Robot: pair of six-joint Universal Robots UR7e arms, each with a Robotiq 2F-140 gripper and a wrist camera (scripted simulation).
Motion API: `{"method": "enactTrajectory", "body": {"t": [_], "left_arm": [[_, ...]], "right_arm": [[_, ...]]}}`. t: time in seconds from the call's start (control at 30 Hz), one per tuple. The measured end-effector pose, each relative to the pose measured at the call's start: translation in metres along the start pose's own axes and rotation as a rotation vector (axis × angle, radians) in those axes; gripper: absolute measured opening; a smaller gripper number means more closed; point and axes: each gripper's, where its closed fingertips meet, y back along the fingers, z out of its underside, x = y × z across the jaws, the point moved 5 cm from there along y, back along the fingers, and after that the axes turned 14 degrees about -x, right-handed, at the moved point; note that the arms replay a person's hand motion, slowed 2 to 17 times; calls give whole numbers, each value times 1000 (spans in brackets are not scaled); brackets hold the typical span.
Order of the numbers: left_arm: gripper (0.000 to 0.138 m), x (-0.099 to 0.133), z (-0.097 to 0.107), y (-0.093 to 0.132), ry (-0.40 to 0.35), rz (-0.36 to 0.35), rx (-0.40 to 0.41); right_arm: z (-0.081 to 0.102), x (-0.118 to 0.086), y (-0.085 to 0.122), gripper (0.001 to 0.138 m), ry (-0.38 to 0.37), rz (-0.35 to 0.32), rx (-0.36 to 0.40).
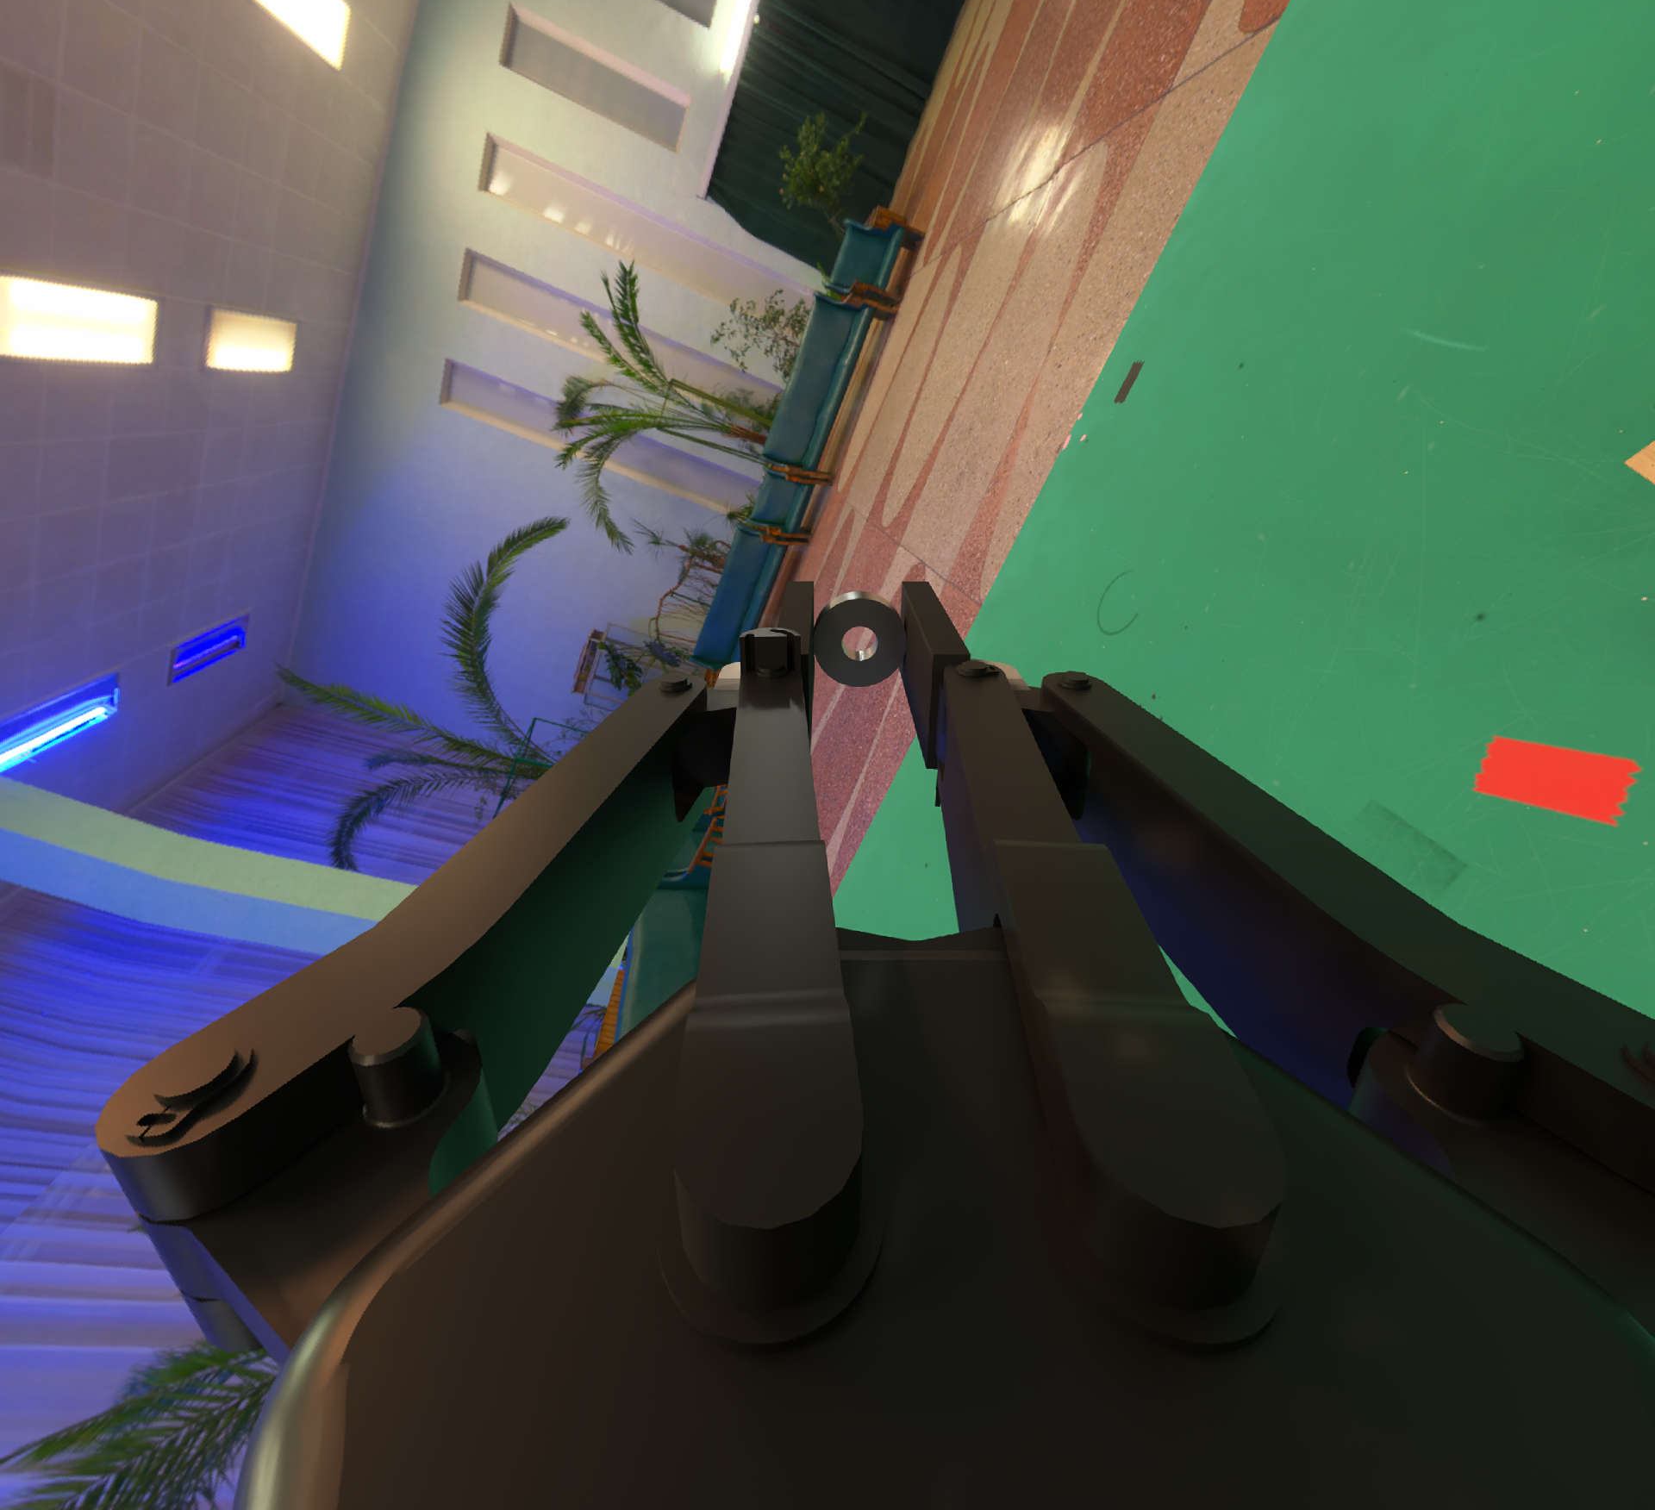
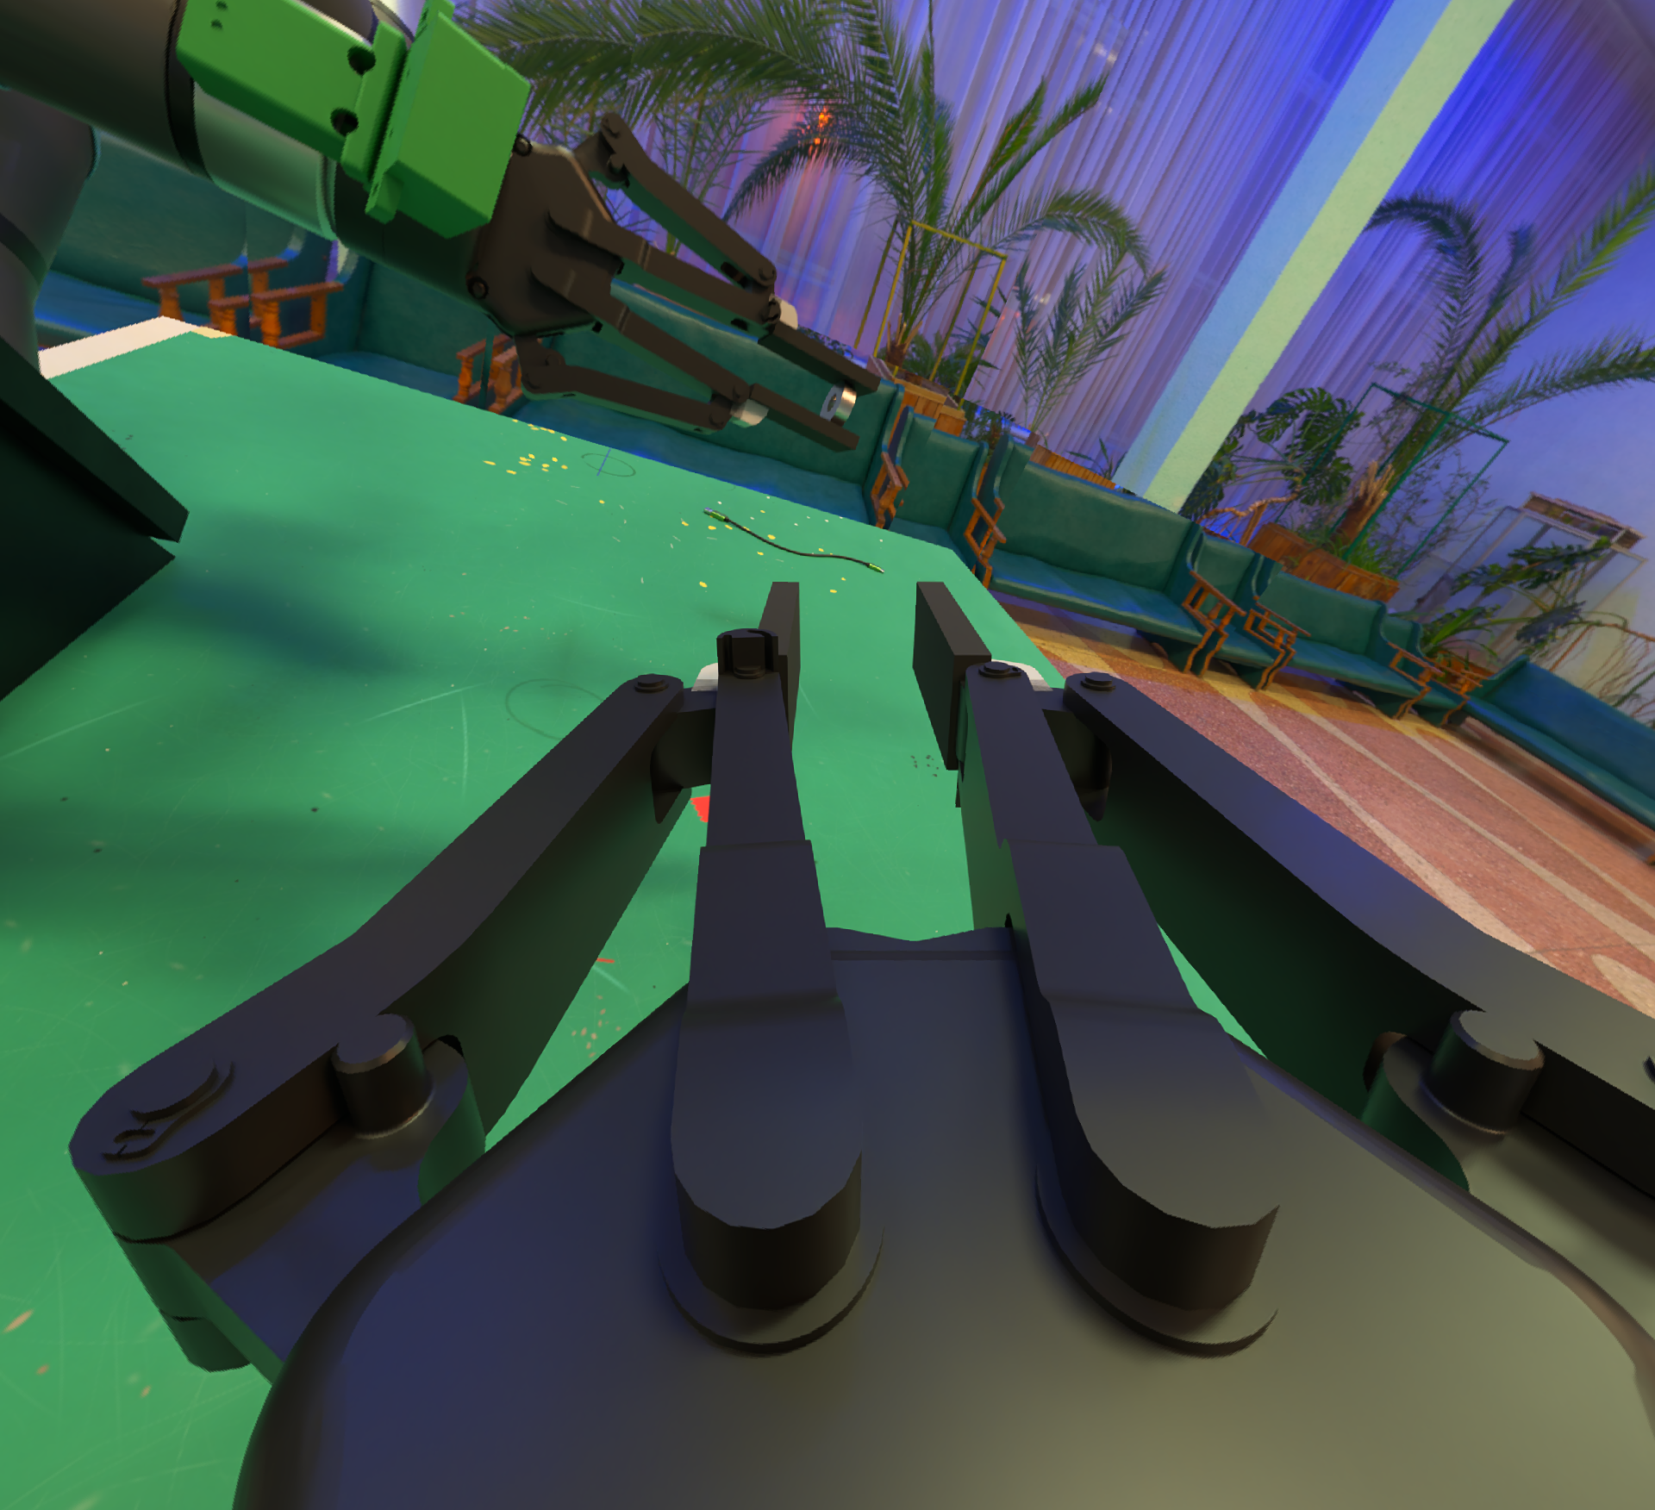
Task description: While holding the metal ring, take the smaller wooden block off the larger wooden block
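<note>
My left gripper (image 1: 858, 636) is shut on the metal ring (image 1: 858, 640), a small grey washer pinched edge-on between the fingertips, held in the air over the edge of the green table (image 1: 1343, 392). In the right wrist view the same gripper (image 2: 842, 401) reaches in from the upper left with the ring (image 2: 839, 403) at its tip. My right gripper (image 2: 855, 616) hangs low over the table (image 2: 269, 751), jaws a narrow gap apart with nothing between them. A tan corner (image 1: 1643, 462) at the right edge may be a wooden block. No block shows in the right wrist view.
A red tape patch (image 1: 1554, 777) lies on the table. A thin black wire (image 2: 793, 546) and yellow specks lie near the far edge. A dark box (image 2: 72, 536) stands at the left. The left arm with its green mount (image 2: 358, 97) crosses overhead. The table ends to the right.
</note>
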Motion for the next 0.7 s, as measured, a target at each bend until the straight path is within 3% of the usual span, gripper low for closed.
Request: {"method": "enactTrajectory", "body": {"t": [0.7], "left_arm": [[26,-2,6,-2,-1,-7,-28]], "right_arm": [[66,-27,-46,42,-57,49,-112]]}}
